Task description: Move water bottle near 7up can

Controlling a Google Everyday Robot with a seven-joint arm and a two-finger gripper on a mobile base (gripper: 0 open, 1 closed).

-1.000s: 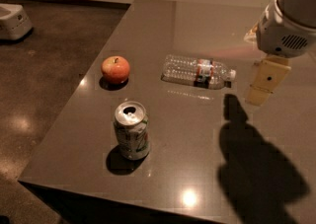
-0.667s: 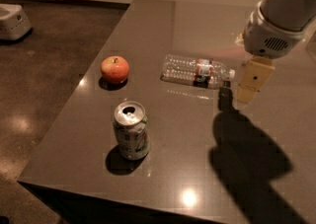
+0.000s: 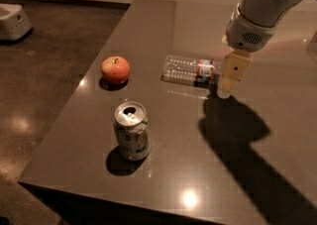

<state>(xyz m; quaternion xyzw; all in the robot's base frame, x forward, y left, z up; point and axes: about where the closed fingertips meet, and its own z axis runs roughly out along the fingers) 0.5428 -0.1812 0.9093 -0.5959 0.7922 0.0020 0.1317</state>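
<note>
Gripper low over the dark table, just beside the cap end of the water bottle; open or closed, cannot tell. Bottle on its side. Upright 7up can well apart, toward the front edge. Red apple near the bottle's base end.

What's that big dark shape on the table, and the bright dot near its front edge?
Camera view: the dark shape is the shadow of the robot's arm and hand, which hangs beside the water bottle's label end; the bright dot is probably an overhead light reflected in the glossy table; the 7up can and apple cast small shadows at their bases.
</note>
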